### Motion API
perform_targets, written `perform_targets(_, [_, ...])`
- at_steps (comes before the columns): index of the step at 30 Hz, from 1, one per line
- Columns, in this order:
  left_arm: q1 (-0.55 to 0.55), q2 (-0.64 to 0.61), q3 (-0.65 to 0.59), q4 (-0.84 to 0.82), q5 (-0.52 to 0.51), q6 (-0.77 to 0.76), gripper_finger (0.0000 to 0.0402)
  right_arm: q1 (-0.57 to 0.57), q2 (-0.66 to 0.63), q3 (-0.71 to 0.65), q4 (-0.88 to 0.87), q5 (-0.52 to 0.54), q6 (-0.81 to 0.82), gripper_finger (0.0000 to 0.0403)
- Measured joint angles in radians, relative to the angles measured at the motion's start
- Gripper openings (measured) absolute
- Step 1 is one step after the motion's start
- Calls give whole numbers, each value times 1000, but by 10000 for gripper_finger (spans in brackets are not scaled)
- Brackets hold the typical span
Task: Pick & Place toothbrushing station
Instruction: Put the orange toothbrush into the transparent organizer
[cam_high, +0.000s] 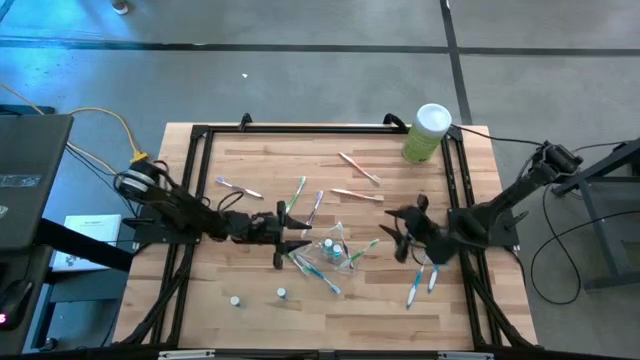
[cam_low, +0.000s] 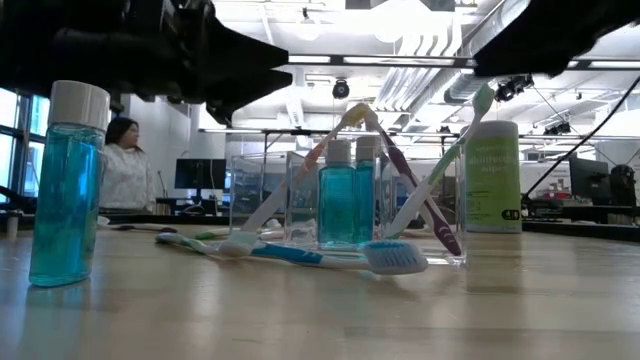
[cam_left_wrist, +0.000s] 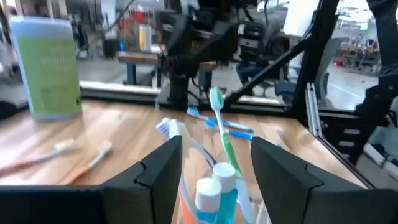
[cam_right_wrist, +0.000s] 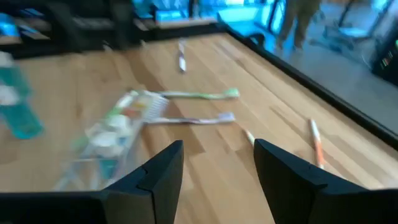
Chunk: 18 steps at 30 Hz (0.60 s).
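The toothbrushing station is a small clear cup at the table's middle. It holds two teal bottles with white caps and several leaning toothbrushes. A blue-and-white toothbrush lies on the table in front of it. My left gripper is open just left of the cup. In its wrist view the gripper has the cup's bottles and an upright green toothbrush showing between its fingers, with nothing gripped. My right gripper hovers open to the cup's right. In the right wrist view this gripper looks over the blurred cup.
A tall pale-green canister stands at the far right. Loose toothbrushes lie around the cup. Two small capped bottles stand near the front edge. A black frame rims the table. A person sits in the room behind.
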Motion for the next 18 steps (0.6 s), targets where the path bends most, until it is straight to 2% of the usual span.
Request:
perform_targets(3, [5, -90, 0, -138, 17, -35, 187, -79, 6, 0, -17, -71, 16, 188])
perform_targets(9, [-11, -220, 0, -257, 17, -53, 187, -186, 13, 0, -149, -80, 193, 188])
perform_targets(18, [-26, -234, 0, -280, 17, -92, 187, -246, 87, 0, -400, -87, 574, 188])
